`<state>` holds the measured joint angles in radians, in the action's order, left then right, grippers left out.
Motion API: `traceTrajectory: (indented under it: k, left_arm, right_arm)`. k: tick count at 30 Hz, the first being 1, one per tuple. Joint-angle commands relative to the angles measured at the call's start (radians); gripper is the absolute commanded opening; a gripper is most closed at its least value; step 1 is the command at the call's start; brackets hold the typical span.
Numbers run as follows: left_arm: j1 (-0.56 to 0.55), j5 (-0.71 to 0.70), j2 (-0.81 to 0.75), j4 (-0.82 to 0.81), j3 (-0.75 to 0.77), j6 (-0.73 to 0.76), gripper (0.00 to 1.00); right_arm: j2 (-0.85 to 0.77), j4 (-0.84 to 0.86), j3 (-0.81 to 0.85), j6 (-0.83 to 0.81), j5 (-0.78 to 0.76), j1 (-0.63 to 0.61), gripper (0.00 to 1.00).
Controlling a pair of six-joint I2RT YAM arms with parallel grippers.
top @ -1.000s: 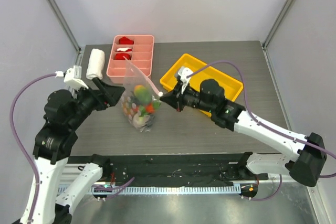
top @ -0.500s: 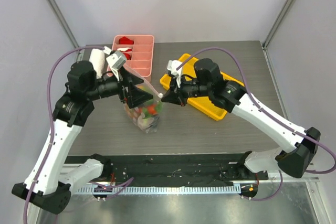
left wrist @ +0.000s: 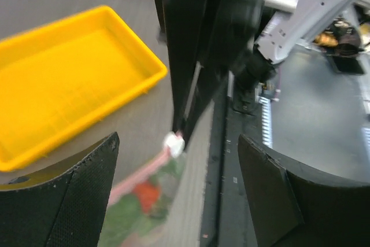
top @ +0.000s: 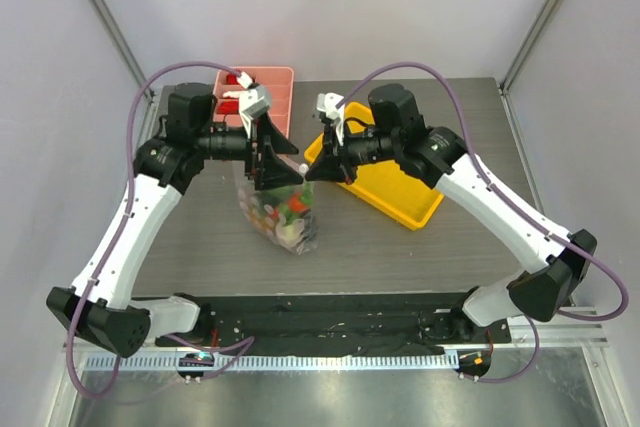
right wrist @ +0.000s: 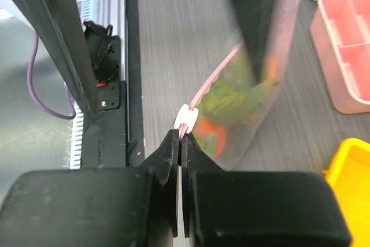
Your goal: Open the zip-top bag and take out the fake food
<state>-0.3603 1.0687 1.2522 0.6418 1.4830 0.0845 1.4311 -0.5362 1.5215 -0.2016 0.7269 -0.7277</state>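
A yellow tray (top: 395, 192) sat askew to the edges of a grey table (top: 400, 257). Left of that tray, nearer the far edge, lay a pink divided tray (top: 275, 92), with a red piece (top: 237, 76) at its far left corner.

Bright, even overhead lighting, soft shadows on the surface (top: 420, 247), top view sharp, left wrist view blurred beyond the fingers (left wrist: 58, 201).

Robotics lab test cell. Grey wood-grain tabletop (top: 400, 257) boxed in by pale wall panels (top: 330, 7) on aluminium frame posts (top: 105, 22). Black mounting rail (top: 330, 312) along near edge. Purple cables (top: 405, 66) looping off white-and-black robot arms (top: 500, 215).
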Motion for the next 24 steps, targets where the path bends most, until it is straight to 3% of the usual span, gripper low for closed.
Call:
traceTrajectory:
  k: [1,2,3,7,10,11,12,13,14,15,17,18,21,24]
  left_arm:
    - [-0.019,0.065,-0.045,-0.15,-0.193,-0.15,0.79]
    - [-0.023,0.047,-0.077,-0.289,-0.235,-0.193,0.76]
    - [-0.026,0.013,-0.089,-0.315,-0.263,-0.206,0.73]
    - [-0.028,-0.065,-0.117,-0.33,-0.314,-0.218,0.52]
    - [-0.028,-0.14,-0.142,-0.317,-0.314,-0.238,0.3]
    - [-0.028,-0.166,-0.151,-0.317,-0.314,-0.247,0.03]
    - [-0.028,-0.203,-0.175,-0.314,-0.32,-0.284,0.0]
    - [-0.029,-0.242,-0.191,-0.318,-0.331,-0.293,0.0]
    - [-0.028,-0.26,-0.204,-0.32,-0.339,-0.302,0.0]
    - [-0.028,-0.275,-0.223,-0.321,-0.36,-0.331,0.0]
    - [-0.028,-0.343,-0.275,-0.349,-0.392,-0.371,0.0]
    - [-0.028,-0.355,-0.29,-0.358,-0.411,-0.387,0.0]
    - [-0.028,-0.339,-0.332,-0.422,-0.473,-0.445,0.0]
    - [-0.028,-0.343,-0.346,-0.433,-0.5,-0.474,0.0]
  right_arm:
    - [0.015,-0.01,0.121,-0.033,0.094,0.037,0.01]
    - [0.022,-0.016,0.13,-0.038,0.098,0.037,0.01]
    - [0.026,-0.022,0.147,-0.038,0.098,0.039,0.01]
    - [0.045,-0.025,0.169,-0.019,0.124,0.039,0.01]
    - [0.046,-0.013,0.155,0.007,0.138,0.039,0.02]
    - [0.043,-0.01,0.149,0.014,0.143,0.04,0.01]
    - [0.04,-0.001,0.132,0.033,0.14,0.039,0.01]
    - [0.035,0.007,0.121,0.051,0.087,0.039,0.1]
    - [0.026,0.022,0.103,0.12,0.042,0.04,0.26]
    - [-0.01,0.068,0.048,0.157,-0.005,0.039,0.54]
    - [-0.07,0.16,-0.044,0.322,-0.107,0.039,0.64]
    - [-0.139,0.347,-0.187,0.387,-0.107,0.039,0.72]
    - [-0.214,0.729,-0.418,0.578,-0.003,0.039,0.76]
    - [-0.241,0.803,-0.457,0.596,-0.033,0.036,0.75]
